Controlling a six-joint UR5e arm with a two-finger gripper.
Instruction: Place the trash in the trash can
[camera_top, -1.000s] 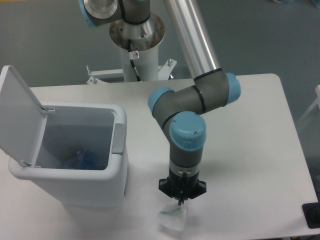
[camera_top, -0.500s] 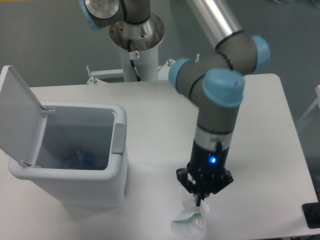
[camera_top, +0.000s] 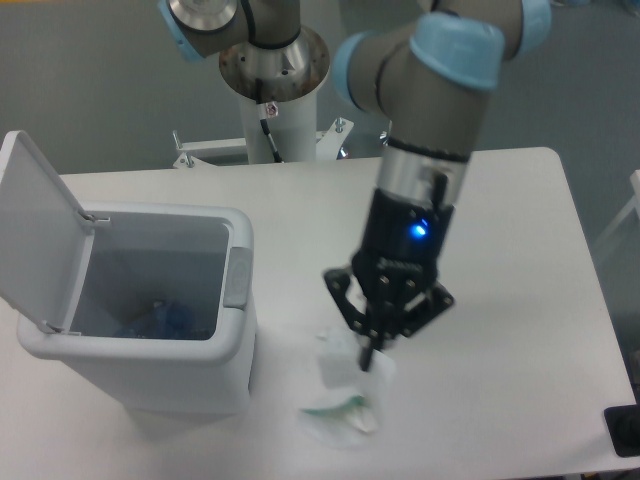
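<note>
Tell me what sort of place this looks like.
Probably a robotics lab or test cell: an industrial arm on a pedestal, a bare white table, a grey floor, and an open-lidded trash can set up for the trial.

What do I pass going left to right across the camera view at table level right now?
Open lid → trash can with bluish trash inside → grey push tab → pale crumpled trash hanging under the gripper → bare table.

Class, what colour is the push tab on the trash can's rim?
Grey. The push tab sits on the white trash can, seen clearly in the fixed camera view.
</note>
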